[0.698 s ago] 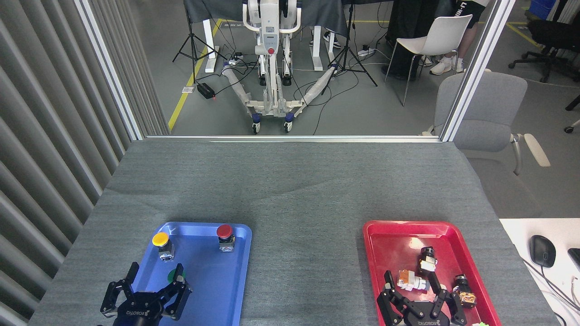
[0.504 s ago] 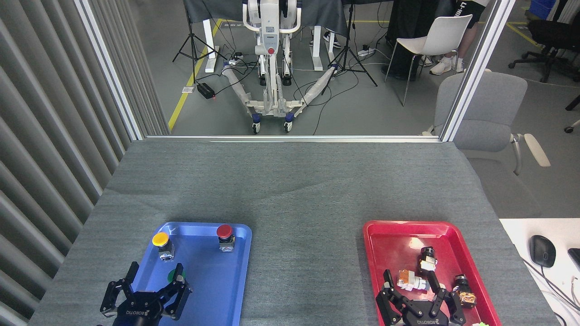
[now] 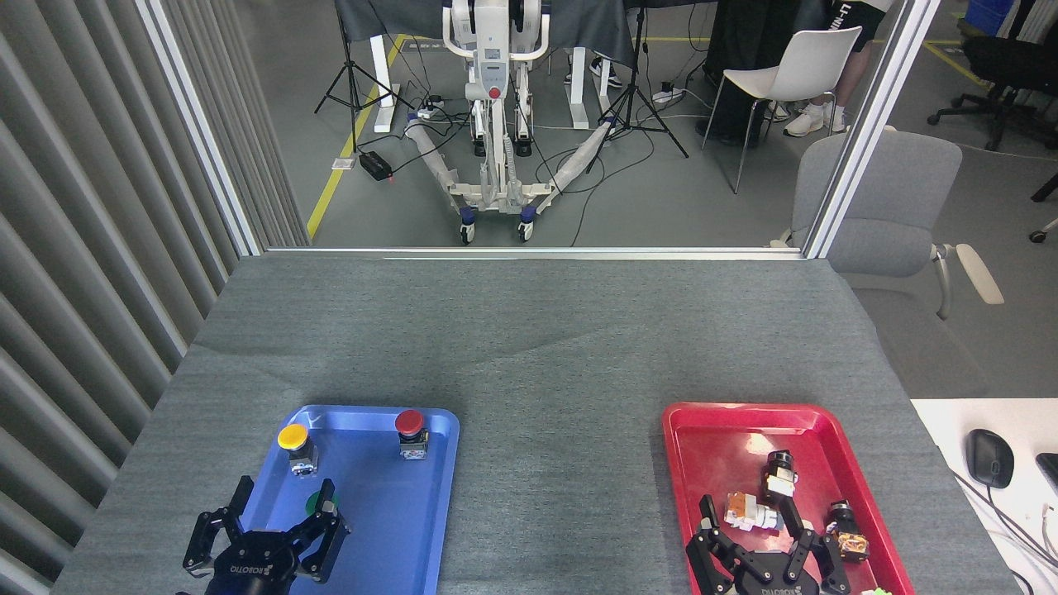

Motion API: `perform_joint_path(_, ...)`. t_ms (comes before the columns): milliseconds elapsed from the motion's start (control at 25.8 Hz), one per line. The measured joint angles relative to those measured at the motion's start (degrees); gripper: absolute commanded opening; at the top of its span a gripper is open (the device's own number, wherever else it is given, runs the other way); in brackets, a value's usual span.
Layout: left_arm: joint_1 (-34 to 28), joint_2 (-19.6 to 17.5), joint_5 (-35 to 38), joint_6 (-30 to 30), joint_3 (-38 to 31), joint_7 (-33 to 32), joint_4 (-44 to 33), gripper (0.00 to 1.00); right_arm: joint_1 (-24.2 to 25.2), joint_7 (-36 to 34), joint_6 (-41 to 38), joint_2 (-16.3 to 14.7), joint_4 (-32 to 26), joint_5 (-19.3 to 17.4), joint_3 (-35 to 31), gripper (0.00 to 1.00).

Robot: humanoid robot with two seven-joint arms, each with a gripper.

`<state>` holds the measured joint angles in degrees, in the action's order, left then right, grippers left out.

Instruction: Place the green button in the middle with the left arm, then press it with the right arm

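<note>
The table [image 3: 529, 347] runs away from me under grey cloth, and the middle [image 3: 558, 487], the bare strip between the two trays, has nothing on it yet. The blue tray [image 3: 413, 529] sits near left, the red tray [image 3: 719, 430] near right with a few small parts in it.

My left gripper [image 3: 285, 508] is over the near end of the blue tray, fingers spread wide and holding nothing. My right gripper [image 3: 756, 516] hangs over the red tray, also spread and empty.

The green button [image 3: 321, 502] is still in the blue tray, its cap partly in view past one left finger; I can't tell whether they touch.

What worries me: the button is small and top-heavy, so a finger landing on the cap's edge could tip it or skid it across the slick tray. I can't tell how its height compares with my fingers', so closing now might pinch nothing. The yellow button [image 3: 293, 438] and red button [image 3: 409, 423] stand farther back, probably clear. On the right, lowering carelessly could snag the parts well below those fingers.
</note>
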<state>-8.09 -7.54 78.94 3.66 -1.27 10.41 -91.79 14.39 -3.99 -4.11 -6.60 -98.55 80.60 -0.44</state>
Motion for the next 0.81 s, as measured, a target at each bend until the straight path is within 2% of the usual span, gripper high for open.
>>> perform_joint_path(814, -0.1, 0.0, 0.1, 0.1, 0.0, 0.2, 0.0, 0.99, 1.3, -0.2, 0.2, -1.4, -0.2, -0.2, -0.5, 1.00)
